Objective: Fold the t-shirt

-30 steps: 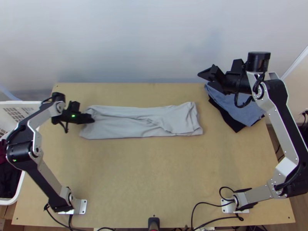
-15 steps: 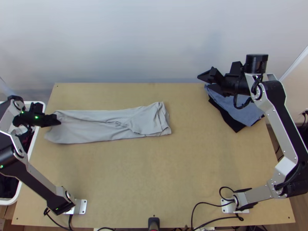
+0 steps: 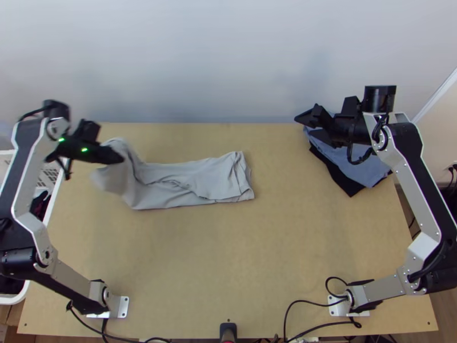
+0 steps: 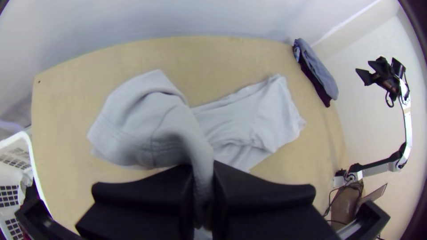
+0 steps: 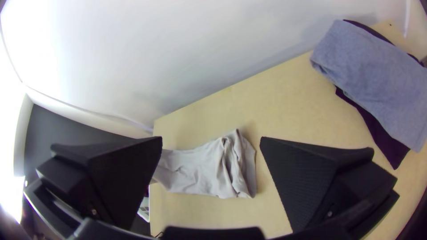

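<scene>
The light grey t-shirt lies as a long narrow strip across the table's left and middle, its left end raised. At that end my left gripper holds the cloth up. In the left wrist view the t-shirt has a pinched fold running between the fingers of the left gripper, shut on it, with a loose flap draping beside. Over the back right, above the folded clothes, is my right gripper. The right gripper stands open in its wrist view, nothing between its fingers, the t-shirt farther off.
A blue-grey folded garment lies on a black one at the table's back right. A white basket holding dark cloth stands at the left edge. Bare table lies in front of the t-shirt.
The left gripper first pulled the whole t-shirt leftward, then moved back to the right and up the picture, lifting the t-shirt's left end while the right end stayed put. The right arm has barely moved.
</scene>
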You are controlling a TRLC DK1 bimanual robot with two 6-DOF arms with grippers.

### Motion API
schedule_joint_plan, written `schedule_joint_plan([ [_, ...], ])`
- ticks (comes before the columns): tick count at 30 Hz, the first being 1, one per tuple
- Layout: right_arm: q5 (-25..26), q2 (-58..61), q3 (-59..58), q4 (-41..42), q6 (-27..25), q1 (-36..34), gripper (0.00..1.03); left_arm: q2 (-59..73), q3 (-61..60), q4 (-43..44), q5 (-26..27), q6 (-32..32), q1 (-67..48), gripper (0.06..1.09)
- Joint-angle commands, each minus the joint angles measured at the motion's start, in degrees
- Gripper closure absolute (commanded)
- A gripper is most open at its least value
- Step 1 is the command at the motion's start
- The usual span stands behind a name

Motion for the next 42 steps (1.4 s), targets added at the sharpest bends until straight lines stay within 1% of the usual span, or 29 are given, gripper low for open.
schedule_joint_plan([
  [1,-0.7,-2.5,-0.9,0.3,-0.6,-0.9,0.03,2.4,4.1,-0.7,0.3,-4.9,-4.3,1.05],
  [9,-1.2,-3.5,-2.2,0.4,-0.8,-1.9,0.03,10.6,14.2,-0.5,-1.1,-12.6,-14.4,1.05],
  [16,-1.2,-3.6,-3.3,0.4,-1.2,-2.2,0.03,16.3,20.9,-0.8,-3.5,-16.3,-23.3,1.05],
  [28,-1.3,-3.7,-4.8,0.5,-2.0,-3.6,0.03,25.0,30.7,-1.1,-5.7,-18.9,-30.7,1.05],
  [35,-1.3,-3.5,-6.0,0.6,-2.9,-4.3,0.03,27.3,31.1,-0.3,-6.8,-19.6,-34.1,1.05],
  [42,-1.2,-3.1,-7.9,1.4,-3.2,-4.3,0.03,29.3,31.1,3.2,-7.5,-21.1,-37.1,1.05],
])
